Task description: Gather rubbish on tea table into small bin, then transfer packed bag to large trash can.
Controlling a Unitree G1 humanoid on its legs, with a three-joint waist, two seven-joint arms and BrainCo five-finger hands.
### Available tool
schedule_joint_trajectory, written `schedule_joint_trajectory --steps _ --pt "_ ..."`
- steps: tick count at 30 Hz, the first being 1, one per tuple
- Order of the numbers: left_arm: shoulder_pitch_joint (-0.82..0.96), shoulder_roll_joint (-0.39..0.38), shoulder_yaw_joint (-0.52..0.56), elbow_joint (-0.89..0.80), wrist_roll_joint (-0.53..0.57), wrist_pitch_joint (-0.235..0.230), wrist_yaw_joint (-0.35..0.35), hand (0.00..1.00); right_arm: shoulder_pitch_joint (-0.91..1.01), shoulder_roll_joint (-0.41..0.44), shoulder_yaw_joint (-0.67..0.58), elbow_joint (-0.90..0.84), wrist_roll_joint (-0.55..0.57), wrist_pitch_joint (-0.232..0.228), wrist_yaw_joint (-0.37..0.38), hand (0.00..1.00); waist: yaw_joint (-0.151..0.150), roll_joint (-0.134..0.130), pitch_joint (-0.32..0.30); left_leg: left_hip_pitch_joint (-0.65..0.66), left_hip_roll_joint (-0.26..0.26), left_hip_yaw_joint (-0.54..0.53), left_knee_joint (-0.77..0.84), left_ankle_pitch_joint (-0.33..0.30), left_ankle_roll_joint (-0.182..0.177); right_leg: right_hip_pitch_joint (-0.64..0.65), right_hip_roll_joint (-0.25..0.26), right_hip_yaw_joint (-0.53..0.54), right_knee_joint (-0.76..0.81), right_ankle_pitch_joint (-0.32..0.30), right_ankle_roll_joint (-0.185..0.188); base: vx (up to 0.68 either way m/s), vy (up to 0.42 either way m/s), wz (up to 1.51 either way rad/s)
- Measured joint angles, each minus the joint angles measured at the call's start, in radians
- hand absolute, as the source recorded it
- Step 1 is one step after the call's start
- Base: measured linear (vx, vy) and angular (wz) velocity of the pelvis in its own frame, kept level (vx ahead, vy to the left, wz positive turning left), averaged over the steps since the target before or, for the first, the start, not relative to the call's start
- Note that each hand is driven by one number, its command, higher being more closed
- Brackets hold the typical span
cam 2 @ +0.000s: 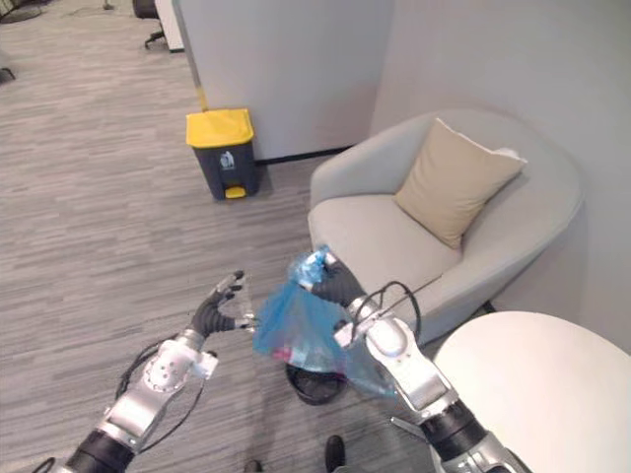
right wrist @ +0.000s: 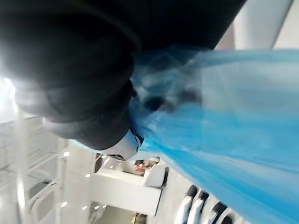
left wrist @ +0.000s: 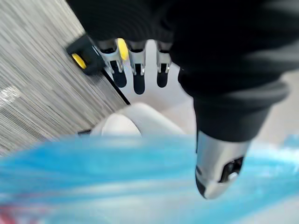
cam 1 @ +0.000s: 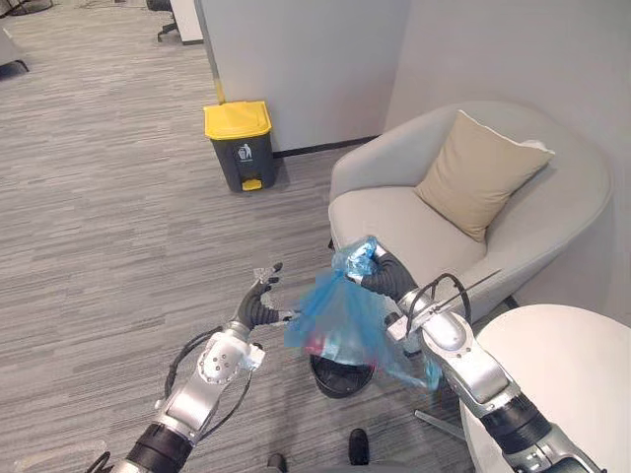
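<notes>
- Firstly, one pale grey armchair (cam 1: 394,222) stands against the wall, well behind the hands.
- One round white table (cam 1: 567,379) shows at the lower right, beside the right arm.
- One large trash can (cam 1: 240,146), dark with a yellow lid, stands on the floor against the partition, well apart from the hands.
- One tan cushion (cam 1: 480,172) leans upright in the armchair's back corner.
- One blue plastic bag (cam 1: 340,315) hangs in the air between the two hands, with something red showing through near its bottom.
- One small black bin (cam 1: 340,379) sits on the floor directly under the bag; whether the bag's bottom is clear of its rim cannot be told.
- One right hand (cam 1: 383,276) is clenched round the bag's gathered neck and carries it.
- One left hand (cam 1: 258,307) has straight, spread fingers just beside the bag's side, grasping nothing.
</notes>
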Motion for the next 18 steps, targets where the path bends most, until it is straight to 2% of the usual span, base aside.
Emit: schedule_joint_trajectory --steps 6,10,18 --pt "-0.062 0.020 -0.095 0.000 0.039 -0.017 -0.020 0.00 -0.010 -0.006 0.064 -0.066 0.092 -0.004 0.022 1.00 -0.007 -0.001 -0.001 0.004 -0.001 0.016 -0.003 -0.003 -0.001 -0.005 -0.001 0.017 0.000 -0.001 0.003 -0.01 0.008 -0.08" --pt "-0.079 0.017 -0.128 0.002 0.086 -0.018 -0.017 0.00 -0.019 0.032 0.079 -0.078 0.133 -0.010 0.030 1.00 -0.011 -0.001 -0.001 0.011 -0.002 0.033 -0.013 -0.003 0.000 -0.011 0.001 0.031 0.000 0.001 0.004 0.00 0.007 -0.11" --pt "-0.117 -0.062 -0.130 0.089 0.165 -0.017 0.014 0.00 -0.041 0.114 0.154 -0.078 0.214 -0.010 0.042 1.00 -0.025 -0.002 -0.001 0.014 -0.003 0.039 -0.013 -0.006 0.003 -0.011 0.001 0.038 0.000 0.001 0.004 0.00 0.000 -0.02"
